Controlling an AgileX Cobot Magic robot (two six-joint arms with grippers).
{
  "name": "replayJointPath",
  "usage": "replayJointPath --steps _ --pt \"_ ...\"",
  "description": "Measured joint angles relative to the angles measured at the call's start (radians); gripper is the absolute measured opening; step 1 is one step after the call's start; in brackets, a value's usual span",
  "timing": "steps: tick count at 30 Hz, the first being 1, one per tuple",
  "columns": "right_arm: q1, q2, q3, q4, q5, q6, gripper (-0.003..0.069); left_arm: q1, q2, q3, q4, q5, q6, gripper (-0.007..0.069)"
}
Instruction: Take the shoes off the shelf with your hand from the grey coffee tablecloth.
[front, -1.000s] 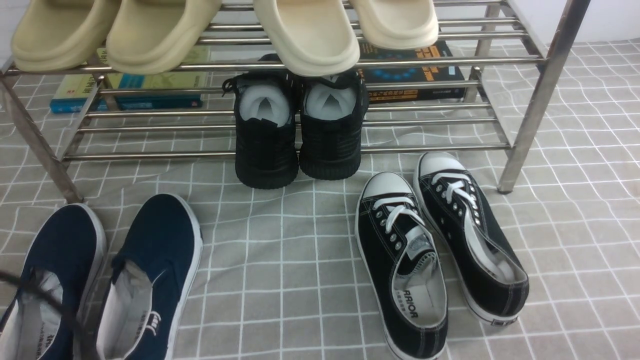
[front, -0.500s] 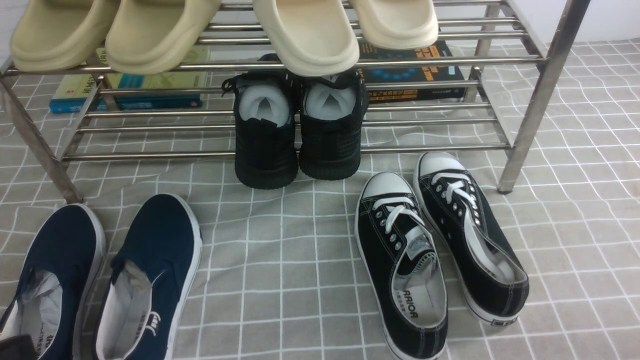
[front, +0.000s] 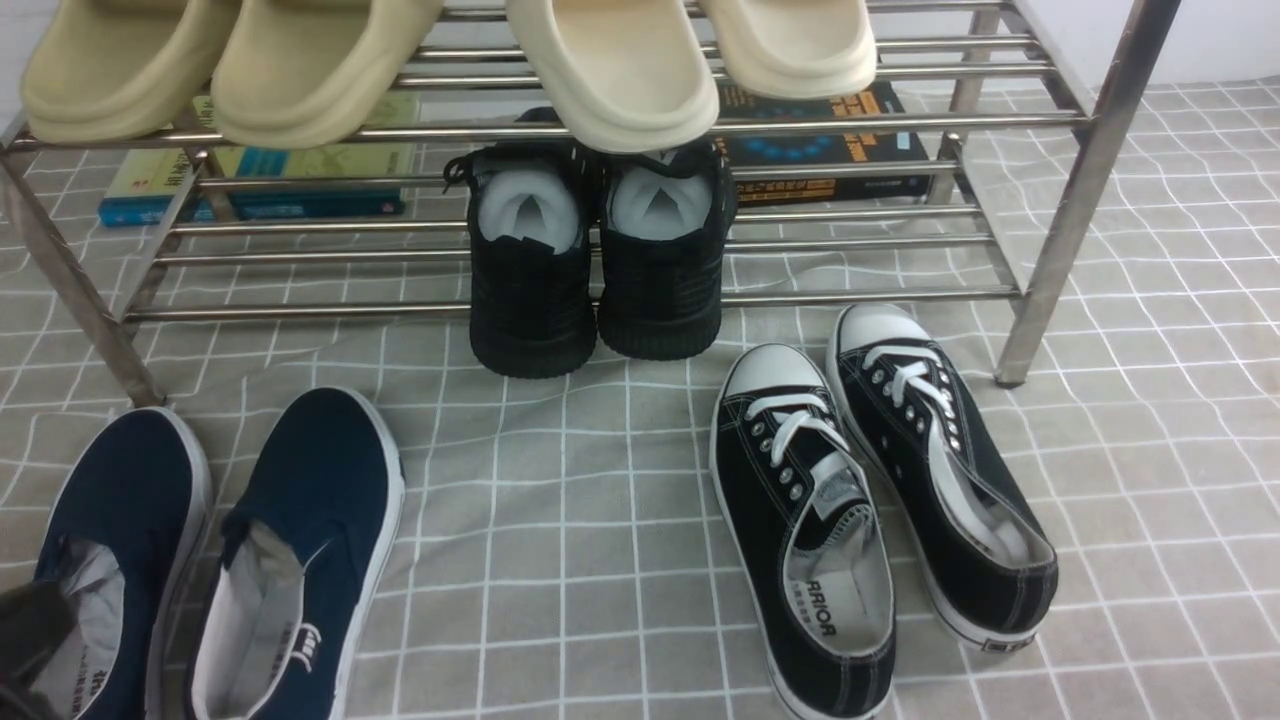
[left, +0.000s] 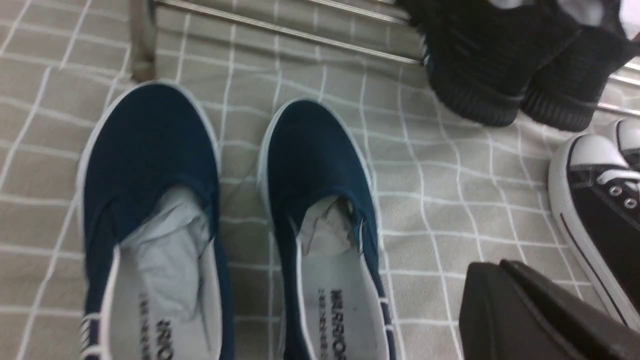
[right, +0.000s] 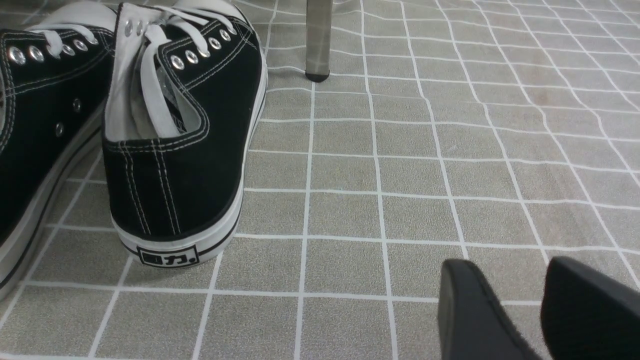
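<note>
A: Shoes (front: 215, 560), navy slip-ons, 2 of them side by side at the lower left of the front view, flat on the grey coffee tablecloth (front: 560, 520). Neither is on the shelf (front: 600, 125).

B: Left gripper (front: 30, 640)?

A: Dark blur at the bottom-left edge of the front view, over the heel opening of the outer navy shoe. In the left wrist view it shows as a black block (left: 530, 315) at lower right, no gap visible between the jaws. I read them as together, holding nothing.

B: Which way does the pair lie from it?

A: Directly ahead. Heels sit nearest the gripper, toes point up the frame toward the shelf's left leg (front: 80, 300). Long axis of each shoe runs near to far, roughly parallel.

B: Right gripper (right: 542, 305)?

A: 2 black fingers at the lower right of the right wrist view, clearly apart, empty, low over bare cloth. Beside it are the black lace-up sneakers (front: 880, 510), not the navy pair. The left arm is far nearer the task's shoes.

B: Farther back?

A: All-black sneakers (front: 595, 265) on the lower tier, heels hanging over the front bar. Beige slippers (front: 450, 65) on the upper tier. Books (front: 260, 175) lying beyond the bars.

B: Judgement on the step?

A: The navy pair looks already taken down. Any further grasp would need the left jaws opened first, then brought over a heel rim.
</note>
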Motion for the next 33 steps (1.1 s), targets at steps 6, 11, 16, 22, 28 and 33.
replayJointPath --steps 6,11,16,22,28,33 --pt "0.0 0.0 0.0 0.0 0.0 0.0 0.0239 0.202 -0.061 0.165 -0.217 -0.209 0.346 0.0024" --pt "0.0 0.0 0.0 0.0 0.0 0.0 0.0239 0.329 -0.13 0.32 -0.323 -0.288 0.489 0.0032" --pt "0.0 0.0 0.0 0.0 0.0 0.0 0.0239 0.342 -0.219 0.399 -0.275 -0.287 0.487 0.0035" --pt "0.0 0.0 0.0 0.0 0.0 0.0 0.0239 0.342 -0.268 0.412 -0.234 -0.218 0.45 0.0042" --pt "0.0 0.0 0.0 0.0 0.0 0.001 0.0239 0.342 -0.27 0.412 -0.197 -0.217 0.392 0.0048" --pt "0.0 0.0 0.0 0.0 0.0 0.001 0.0239 0.342 -0.27 0.412 -0.175 -0.216 0.367 0.0053"
